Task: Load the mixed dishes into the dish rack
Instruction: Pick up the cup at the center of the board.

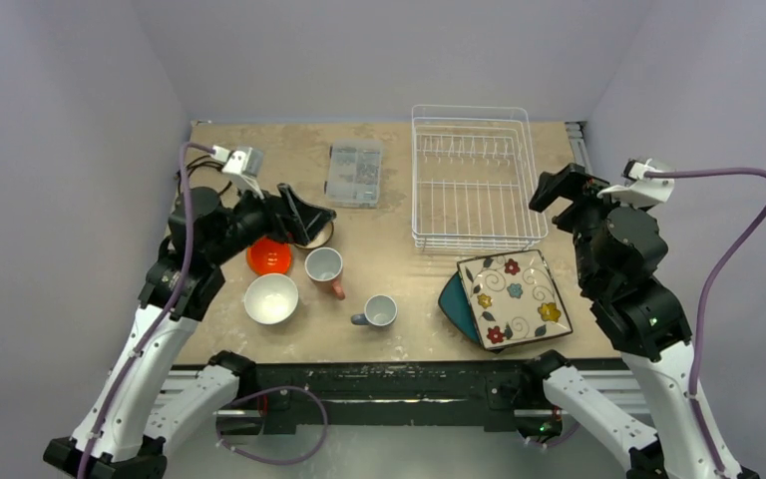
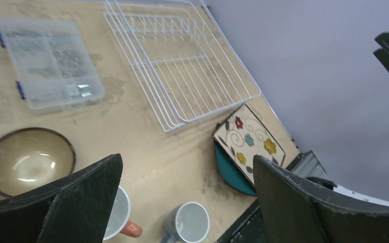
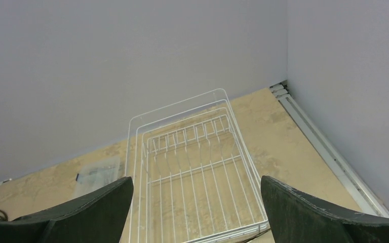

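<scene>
Left gripper released, jaws spread wide, nothing between them, hovering over the left half of the bench above the brown bowl. Right gripper likewise wide apart and bare, raised by the right edge, just beside the near right corner of the dish rack. Rack flat at the far edge, right of centre. Clear compartment box just left of it. Toward the near right corner, square cream floral plate lying atop the square dark teal plate, just in front of the rack. On the left half: orange bowl, white bowl nearer the front edge, salmon-pink mug upright beside them. Grey-blue mug upright near the front edge, about the middle.
</scene>
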Robot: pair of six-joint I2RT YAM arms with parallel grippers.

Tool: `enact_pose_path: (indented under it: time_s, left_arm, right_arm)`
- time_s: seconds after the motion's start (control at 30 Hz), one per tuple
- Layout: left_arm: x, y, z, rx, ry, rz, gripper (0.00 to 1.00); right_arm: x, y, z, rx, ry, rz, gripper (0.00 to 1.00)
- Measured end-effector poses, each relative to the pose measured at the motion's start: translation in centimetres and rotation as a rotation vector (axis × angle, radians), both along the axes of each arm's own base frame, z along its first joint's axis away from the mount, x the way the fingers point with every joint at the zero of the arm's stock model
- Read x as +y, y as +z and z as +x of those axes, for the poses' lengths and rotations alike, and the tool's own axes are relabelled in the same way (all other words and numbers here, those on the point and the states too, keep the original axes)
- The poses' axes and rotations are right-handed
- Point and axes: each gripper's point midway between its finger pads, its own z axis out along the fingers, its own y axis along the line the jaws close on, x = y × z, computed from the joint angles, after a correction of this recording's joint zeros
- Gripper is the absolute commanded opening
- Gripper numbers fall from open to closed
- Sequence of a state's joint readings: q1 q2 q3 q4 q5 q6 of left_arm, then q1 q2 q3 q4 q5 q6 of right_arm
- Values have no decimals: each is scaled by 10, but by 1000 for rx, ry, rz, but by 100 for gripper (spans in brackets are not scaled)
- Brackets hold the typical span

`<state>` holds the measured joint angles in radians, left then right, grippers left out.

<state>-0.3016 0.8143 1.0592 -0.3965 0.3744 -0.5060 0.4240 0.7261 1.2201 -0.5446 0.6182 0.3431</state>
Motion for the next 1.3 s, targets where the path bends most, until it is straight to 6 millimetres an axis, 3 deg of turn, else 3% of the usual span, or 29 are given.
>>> enact_pose_path:
  time_s: [0.23,0.47,0.73,0.9,1.03,1.17,1.3]
  left_arm:
    - [-51,-44,-24,141,-154,-27,100]
    - [-108,-93,-63,269,-293,-6,99]
    - [-153,-146,-88,379,-328,106,85]
    - [-152,-176,-85,397,-239,243,82]
    - [-140,-180,-74,386,-143,381,74]
    - [-128,-187,-66,362,-115,526,74]
    - [-117,-201,-70,355,-174,685,80]
  right_arm:
    - [10,-7,-7,-6,74,17,99]
    - [21,-25,-8,18,128,49,99]
    - [27,-45,-11,59,163,54,99]
    - [33,-47,-11,64,196,55,99]
    - [39,-55,-9,87,224,51,99]
    - [45,-65,-6,120,245,43,99]
    - [50,-75,-3,151,264,37,99]
